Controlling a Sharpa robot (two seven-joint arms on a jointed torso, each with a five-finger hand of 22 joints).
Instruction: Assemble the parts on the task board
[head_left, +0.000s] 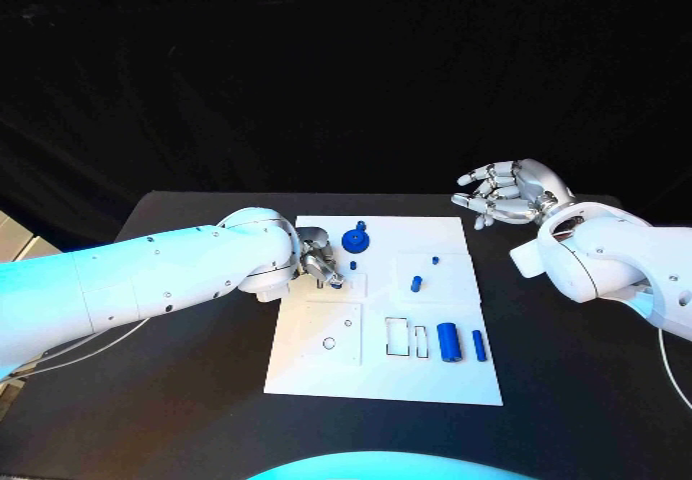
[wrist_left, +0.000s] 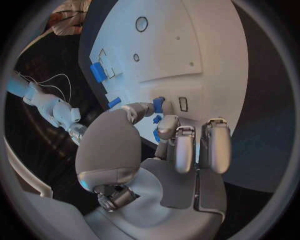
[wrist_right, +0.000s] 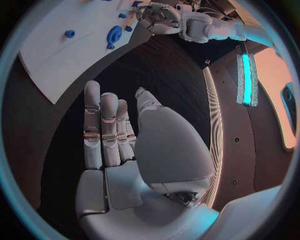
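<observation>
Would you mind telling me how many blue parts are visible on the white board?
7: a gear, two pegs, piece by the left hand, block, cylinder, bar. More may be hidden.

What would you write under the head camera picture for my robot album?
Left hand pinches a small blue part over the white task board; right hand waits open.
</observation>
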